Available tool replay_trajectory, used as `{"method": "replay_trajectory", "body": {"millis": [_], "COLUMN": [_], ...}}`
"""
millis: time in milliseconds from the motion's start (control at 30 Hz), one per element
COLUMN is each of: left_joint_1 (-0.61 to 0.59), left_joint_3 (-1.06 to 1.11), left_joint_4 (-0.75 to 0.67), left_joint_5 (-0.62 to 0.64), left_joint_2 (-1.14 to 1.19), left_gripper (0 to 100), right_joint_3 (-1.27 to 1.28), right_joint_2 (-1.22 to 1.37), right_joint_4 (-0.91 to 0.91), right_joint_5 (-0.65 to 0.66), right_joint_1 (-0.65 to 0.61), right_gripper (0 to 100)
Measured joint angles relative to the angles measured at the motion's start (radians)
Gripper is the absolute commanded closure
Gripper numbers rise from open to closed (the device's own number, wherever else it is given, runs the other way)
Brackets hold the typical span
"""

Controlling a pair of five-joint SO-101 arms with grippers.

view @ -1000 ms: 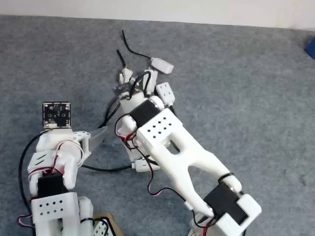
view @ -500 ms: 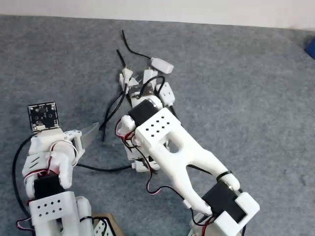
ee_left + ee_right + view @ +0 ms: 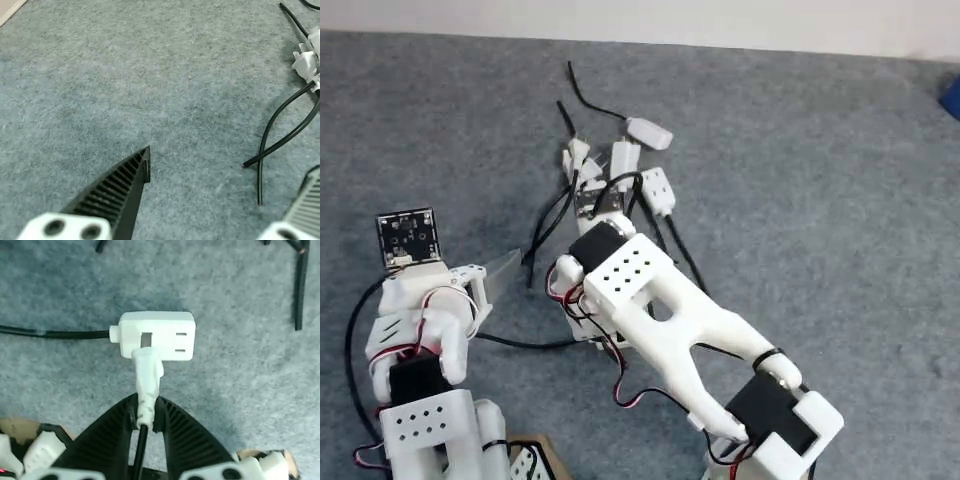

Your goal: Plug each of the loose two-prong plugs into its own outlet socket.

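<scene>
In the right wrist view my right gripper [image 3: 146, 401] is shut on a white two-prong plug [image 3: 148, 371]. The plug's nose sits against a socket of a white outlet block [image 3: 165, 335], and a metal prong shows. A black cable leaves that block sideways. In the high view the right arm [image 3: 650, 300] covers this spot; a white piece [image 3: 603, 337] peeks out beneath it. More white plugs [image 3: 577, 156] [image 3: 624, 155] [image 3: 648, 131] and another outlet block [image 3: 656, 188] lie beyond the arm. My left gripper [image 3: 498, 275] [image 3: 230, 165] hangs open over bare carpet, away from a white plug [image 3: 307, 60].
Black cables [image 3: 545, 225] snake over the grey carpet between the arms; two loose cable ends [image 3: 252, 162] lie near the left gripper. A cardboard corner [image 3: 535, 445] sits by the left arm's base. A blue object [image 3: 950, 95] is at the far right edge.
The left arm shifted slightly to the left. The right arm's wrist drew back toward the near side, uncovering the plugs and outlet block beyond it.
</scene>
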Motion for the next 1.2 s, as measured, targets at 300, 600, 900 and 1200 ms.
{"method": "replay_trajectory", "body": {"millis": [300,600,900,1200], "left_joint_1": [0.0,0.0,0.038,0.17], "left_joint_3": [0.0,0.0,-0.123,-0.715], "left_joint_4": [0.0,0.0,0.117,0.628], "left_joint_5": [0.0,0.0,-0.02,-0.222], "left_joint_2": [0.0,0.0,0.112,0.749], "left_gripper": [56,56,56,64], "right_joint_3": [0.008,0.012,-0.032,0.189], "right_joint_2": [0.0,0.0,0.0,-0.146], "right_joint_4": [-0.005,0.028,-0.048,-0.528], "right_joint_5": [-0.008,0.12,0.824,0.85], "right_joint_1": [-0.002,0.002,0.132,0.11], "right_gripper": [99.0,99.1,99.1,99.2]}}
